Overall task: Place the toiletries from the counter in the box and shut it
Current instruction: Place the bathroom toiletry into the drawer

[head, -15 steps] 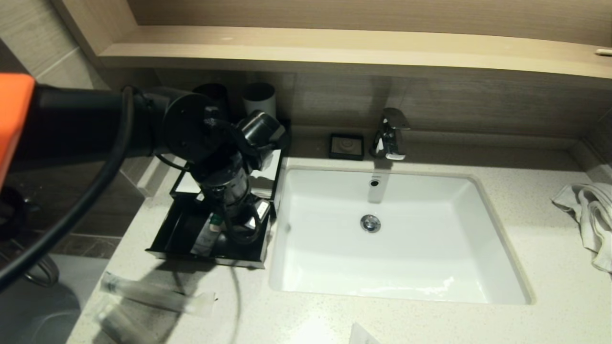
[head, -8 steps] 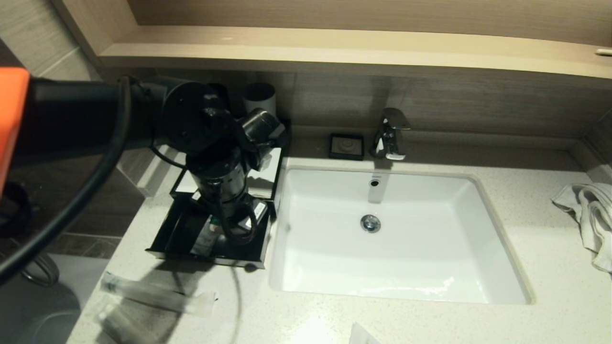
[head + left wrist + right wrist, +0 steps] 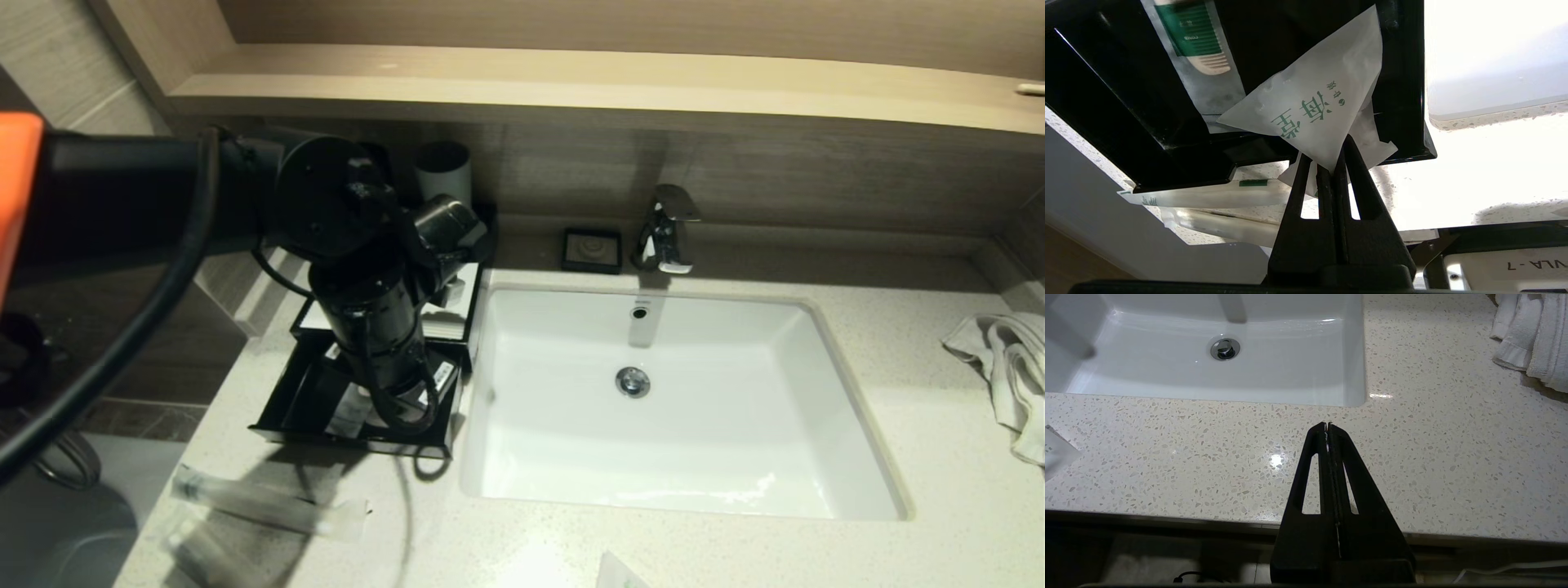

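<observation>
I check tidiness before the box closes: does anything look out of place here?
Yes. The packet pinched in the left gripper is at the open drawer, not let go yet. Two long packets lie on the counter.

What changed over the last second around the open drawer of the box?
The left arm shifted its wrist slightly over the drawer, the left gripper shut on a flat white packet throughout. The two long packets on the counter and the towel stayed put; the right gripper stayed parked.

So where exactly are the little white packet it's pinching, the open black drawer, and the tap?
white packet (image 3: 1310, 110), left wrist view, on its printed face.
black drawer (image 3: 286, 392), head view, on its left wall.
tap (image 3: 668, 229), head view, on its chrome body.
</observation>
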Controlling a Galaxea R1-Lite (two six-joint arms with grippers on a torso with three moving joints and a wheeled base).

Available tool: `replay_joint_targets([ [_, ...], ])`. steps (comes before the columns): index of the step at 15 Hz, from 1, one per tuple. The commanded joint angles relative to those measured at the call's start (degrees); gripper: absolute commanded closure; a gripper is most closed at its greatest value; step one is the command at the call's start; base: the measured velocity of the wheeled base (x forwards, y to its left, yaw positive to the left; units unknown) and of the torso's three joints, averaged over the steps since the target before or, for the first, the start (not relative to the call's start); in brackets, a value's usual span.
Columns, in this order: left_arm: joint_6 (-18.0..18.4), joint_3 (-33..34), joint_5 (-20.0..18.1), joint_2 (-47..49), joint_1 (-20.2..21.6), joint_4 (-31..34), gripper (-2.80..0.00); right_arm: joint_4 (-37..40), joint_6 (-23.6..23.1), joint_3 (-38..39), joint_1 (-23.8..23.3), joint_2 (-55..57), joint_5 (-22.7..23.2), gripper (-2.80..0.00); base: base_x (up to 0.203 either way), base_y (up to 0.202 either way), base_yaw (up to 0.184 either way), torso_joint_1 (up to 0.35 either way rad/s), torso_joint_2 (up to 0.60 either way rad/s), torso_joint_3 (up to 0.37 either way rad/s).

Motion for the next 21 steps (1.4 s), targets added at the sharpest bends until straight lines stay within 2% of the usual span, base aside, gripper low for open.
replay_joint_targets([
  [1,-0.24,0.12,0.06,0.08,-0.13,0.48,0.0,0.0,0.01,0.01,-0.01,0.0,0.01,0.0,0.0,0.0,0.0,0.0,0.0,0.0],
  [5,-0.15,0.03,-1.3,1.55,-0.13,1.02,0.0,0.0,0.01,0.01,0.0,0.0,0.01,0.0,0.0,0.0,0.0,0.0,0.0,0.0],
  [12,0.03,-2.96,-1.26,5.79,-0.05,0.12,0.0,0.0,0.01,0.01,0.0,0.0,0.01,0.0,0.0,0.0,0.0,0.0,0.0,0.0],
  [21,0.82,-3.05,-0.73,6.75,0.75,-6.61,0.0,0.0,0.01,0.01,0.0,0.0,0.01,0.0,0.0,0.0,0.0,0.0,0.0,0.0],
])
